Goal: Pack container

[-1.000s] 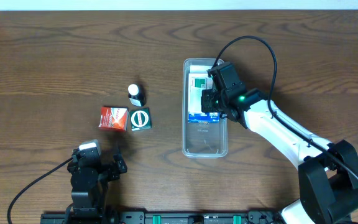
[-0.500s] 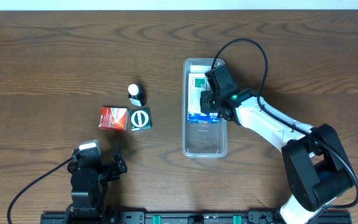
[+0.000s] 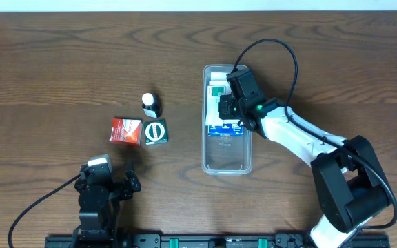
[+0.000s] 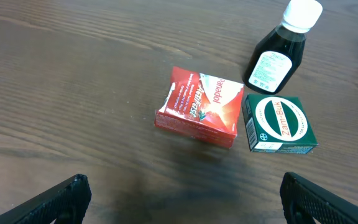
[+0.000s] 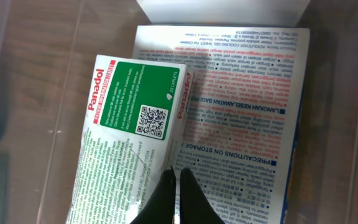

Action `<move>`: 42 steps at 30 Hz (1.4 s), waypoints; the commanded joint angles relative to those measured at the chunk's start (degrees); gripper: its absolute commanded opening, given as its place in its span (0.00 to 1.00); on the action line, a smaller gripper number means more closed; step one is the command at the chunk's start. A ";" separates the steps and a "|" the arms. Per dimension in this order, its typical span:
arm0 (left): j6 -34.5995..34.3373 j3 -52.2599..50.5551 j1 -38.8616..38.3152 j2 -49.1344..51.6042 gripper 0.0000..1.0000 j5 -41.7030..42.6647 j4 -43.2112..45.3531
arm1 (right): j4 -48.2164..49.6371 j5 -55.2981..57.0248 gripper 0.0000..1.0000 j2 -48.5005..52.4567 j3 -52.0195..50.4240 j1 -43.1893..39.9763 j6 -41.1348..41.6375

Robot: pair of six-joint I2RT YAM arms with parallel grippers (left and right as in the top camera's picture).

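Observation:
The clear container (image 3: pixel 227 167) lies lengthwise at mid table. In its far half lie a green-and-white Panadol box (image 3: pixel 218 102) and, beneath it, a larger white box with blue edge (image 3: pixel 225 128). My right gripper (image 3: pixel 230 110) is shut and empty, its tips resting at the seam between these two. In the right wrist view the shut gripper (image 5: pixel 176 177) touches the edge of the green Panadol box (image 5: pixel 123 143) on the white box (image 5: pixel 241 118). My left gripper (image 3: pixel 126 184) is open and empty at the front left; in its wrist view the gripper (image 4: pixel 182 193) is short of the loose items.
Left of the container lie a red Panadol box (image 3: pixel 125 131), a green Zam-Buk box (image 3: pixel 155 131) and a dark bottle with white cap (image 3: pixel 149 105). They also show in the left wrist view: red box (image 4: pixel 199 114), Zam-Buk box (image 4: pixel 279 123), bottle (image 4: pixel 278 59).
My right gripper has shifted slightly toward the container's far end. The left arm has not moved.

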 commanded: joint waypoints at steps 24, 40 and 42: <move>0.98 -0.74 0.22 -0.39 0.98 -0.26 0.07 | -12.50 -8.59 0.07 -10.25 0.48 0.09 -3.67; 0.98 -0.74 0.24 -0.39 0.98 -0.26 0.07 | -14.62 -8.39 0.12 -13.35 0.28 2.91 -5.33; 0.98 -0.74 0.22 -0.39 0.98 -0.26 0.07 | -15.93 -7.93 0.18 -16.94 0.28 1.33 -6.49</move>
